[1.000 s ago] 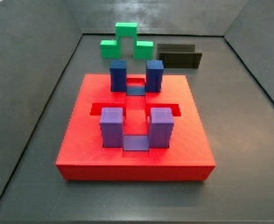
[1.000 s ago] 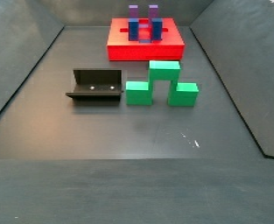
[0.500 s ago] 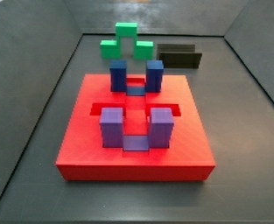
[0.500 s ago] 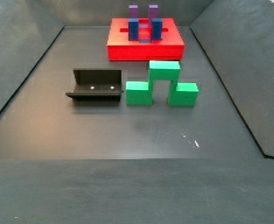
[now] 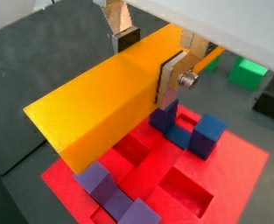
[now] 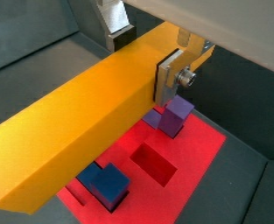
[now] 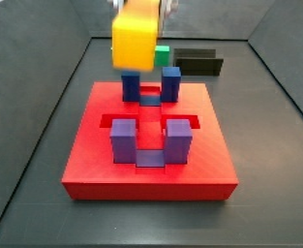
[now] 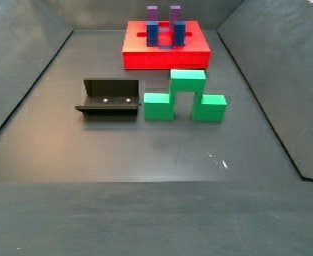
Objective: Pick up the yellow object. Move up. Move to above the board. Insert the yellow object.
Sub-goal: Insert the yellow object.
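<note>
The board (image 7: 148,145) is lying flat on the floor, its blue-purple posts (image 7: 123,139) standing upright. The yellow object (image 5: 109,92) is hanging in the air above it, tilted. The gripper (image 5: 149,54) is clamping its fingers (image 5: 173,77) onto the bar's sides.

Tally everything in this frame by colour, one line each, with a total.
Yellow-orange: 1, the bar held in the hand above the board
Red: 1, the board
Blue-purple: 4 posts
Green: 1 stepped block
Dark: 1 fixture
Total: 8
</note>
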Motion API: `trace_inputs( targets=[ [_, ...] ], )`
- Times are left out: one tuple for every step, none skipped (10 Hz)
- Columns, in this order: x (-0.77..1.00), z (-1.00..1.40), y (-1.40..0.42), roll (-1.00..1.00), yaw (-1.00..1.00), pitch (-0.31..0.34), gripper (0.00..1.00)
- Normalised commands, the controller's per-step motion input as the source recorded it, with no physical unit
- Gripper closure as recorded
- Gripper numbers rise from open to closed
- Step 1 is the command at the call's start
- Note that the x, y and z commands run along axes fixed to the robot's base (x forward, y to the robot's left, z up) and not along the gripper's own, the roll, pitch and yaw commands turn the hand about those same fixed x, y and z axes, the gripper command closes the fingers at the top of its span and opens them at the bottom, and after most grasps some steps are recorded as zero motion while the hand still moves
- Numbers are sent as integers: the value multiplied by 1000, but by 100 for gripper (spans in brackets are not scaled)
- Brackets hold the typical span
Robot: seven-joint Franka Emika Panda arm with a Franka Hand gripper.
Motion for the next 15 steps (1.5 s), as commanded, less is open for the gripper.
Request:
trace_inputs(
  targets=[
    [0,-386,-97,110,0,0,100],
    [89,-414,-249,97,0,0,100],
    [177,-506,-391,187,0,0,100],
    [303,-514,-451,304,0,0,100],
    [397,-489,-297,313,0,0,100],
    [411,-429,-146,320,14,0,100],
    [323,-326,0,299,57,0,100],
    [386,-274,0,276,66,0,100],
    [306,-246,0,256,57,0,100],
    [-20,-140,106,34,0,20,100],
    [-26,-80,206,-86,111,0,100],
    [-20,0,60,-174,503,0,100],
    [0,163,0,-90,634,0,100],
    [0,231,-40,-51,600,0,100],
    [-117,129,-140,0,537,-16,100]
  ],
)
